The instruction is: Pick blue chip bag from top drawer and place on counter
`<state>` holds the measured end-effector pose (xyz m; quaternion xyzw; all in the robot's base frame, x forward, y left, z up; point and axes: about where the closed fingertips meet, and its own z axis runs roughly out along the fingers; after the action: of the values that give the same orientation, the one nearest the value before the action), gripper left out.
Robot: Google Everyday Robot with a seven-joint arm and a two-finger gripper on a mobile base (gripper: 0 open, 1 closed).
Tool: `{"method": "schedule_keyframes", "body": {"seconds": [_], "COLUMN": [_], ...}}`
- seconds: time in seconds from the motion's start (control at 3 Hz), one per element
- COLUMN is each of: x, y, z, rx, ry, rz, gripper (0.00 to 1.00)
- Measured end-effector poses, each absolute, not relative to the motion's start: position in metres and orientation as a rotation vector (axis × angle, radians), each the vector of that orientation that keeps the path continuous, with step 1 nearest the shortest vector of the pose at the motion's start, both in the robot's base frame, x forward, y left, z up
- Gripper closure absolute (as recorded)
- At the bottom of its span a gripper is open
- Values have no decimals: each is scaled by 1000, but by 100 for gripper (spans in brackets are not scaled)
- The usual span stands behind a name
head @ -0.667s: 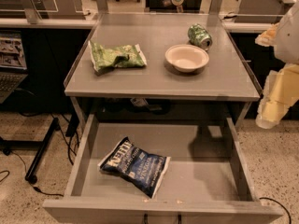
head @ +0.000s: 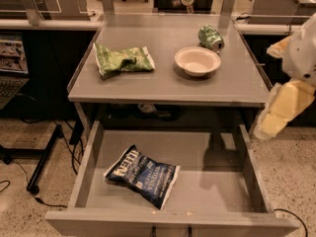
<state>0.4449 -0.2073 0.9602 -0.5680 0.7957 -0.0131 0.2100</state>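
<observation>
The blue chip bag (head: 142,175) lies flat in the left front part of the open top drawer (head: 217,191), slightly askew. The counter (head: 163,78) is the grey tabletop above the drawer. My gripper (head: 279,115) hangs at the right edge of the view, beside the counter's right front corner and above the drawer's right wall. It is well to the right of the bag and holds nothing that I can see.
On the counter lie a green snack bag (head: 122,59) at the left, a white bowl (head: 197,60) right of centre, and a green can (head: 211,37) on its side behind the bowl. Cables and a stand leg (head: 44,157) lie on the floor at the left.
The arm at the right edge has come slightly left and down toward the drawer's right side. The bag and the things on the counter have not moved.
</observation>
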Motion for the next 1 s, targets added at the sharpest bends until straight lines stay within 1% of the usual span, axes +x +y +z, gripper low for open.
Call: {"method": "schedule_keyframes", "body": {"seconds": [0.33, 0.67, 1.0], "x": [439, 458, 480], "y": [-186, -157, -153], "z": [917, 884, 890], "rx": [-1327, -1107, -1022], "ry": [2273, 2288, 2233], "rz": [150, 292, 267], "gripper": [0, 0, 0]}}
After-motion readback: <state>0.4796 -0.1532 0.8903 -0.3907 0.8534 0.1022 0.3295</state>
